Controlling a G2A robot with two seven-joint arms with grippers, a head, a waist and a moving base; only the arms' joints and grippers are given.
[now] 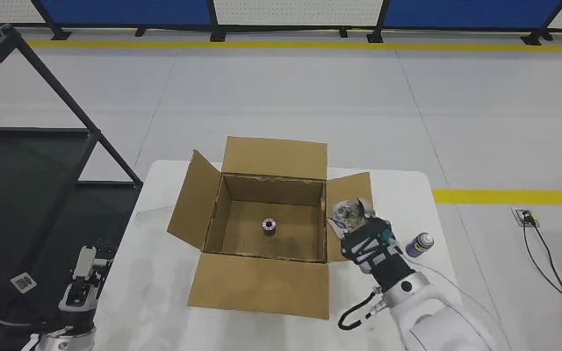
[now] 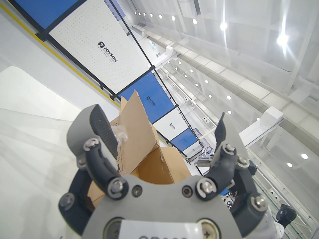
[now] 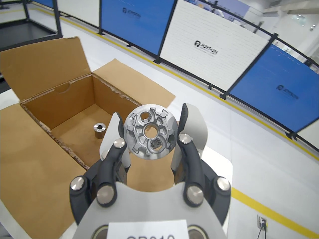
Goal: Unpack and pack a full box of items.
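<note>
Right hand holds disc above box flap (can nearby).

You have cardboard box open on table, all four flaps folded outward. Inside, near centre of box floor: small metal cylinder, upright, bore facing up. Round metal disc, central hole and cut-outs, clamped by rim between jaws of right gripper, above box's right flap. Small, partly purple can on table, right of box.
</note>
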